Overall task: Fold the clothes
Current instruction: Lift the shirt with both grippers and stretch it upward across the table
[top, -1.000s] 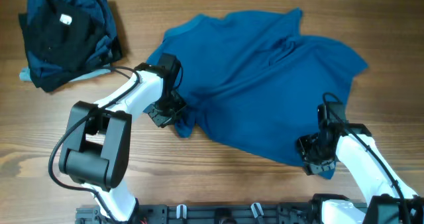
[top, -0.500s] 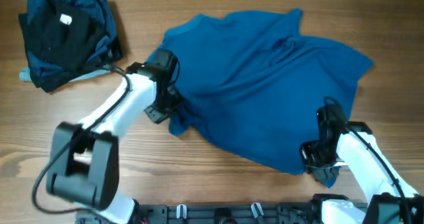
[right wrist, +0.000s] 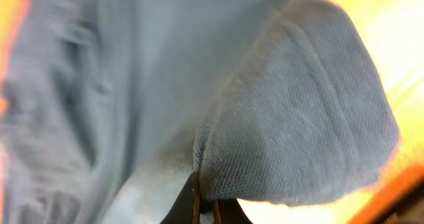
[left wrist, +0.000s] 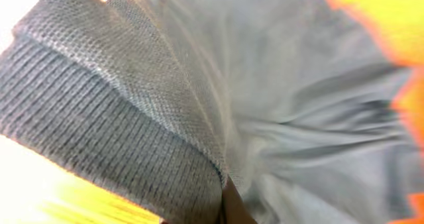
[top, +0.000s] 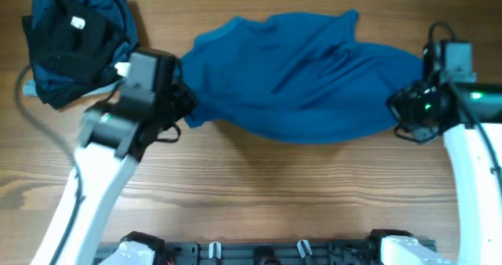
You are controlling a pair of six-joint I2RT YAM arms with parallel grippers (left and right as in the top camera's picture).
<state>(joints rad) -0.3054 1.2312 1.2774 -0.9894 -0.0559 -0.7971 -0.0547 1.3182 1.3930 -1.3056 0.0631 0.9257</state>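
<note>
The left pincer (top: 182, 114) is pressed together on a ribbed edge of the blue shirt (top: 298, 77); in the left wrist view the cloth (left wrist: 199, 91) bunches down into the dark fingertips (left wrist: 228, 207). The right pincer (top: 401, 116) likewise pinches the shirt's opposite end, and the fabric (right wrist: 265, 118) gathers into its fingertips (right wrist: 205, 204). A second ago both pincers sat low at the near hem with the shirt spread wide and flat. Now both are lifted high above the worktop (top: 274, 194), the near hem has come with them, and the shirt is a narrower band. It stretches between the two pincers, its near edge sagging in a shallow curve. To the left, just beside the left arm, lies a dark clothes pile (top: 78, 41), apart from the shirt. Bare wood runs along the whole near side, and a strip of it shows past the shirt's far edge.
</note>
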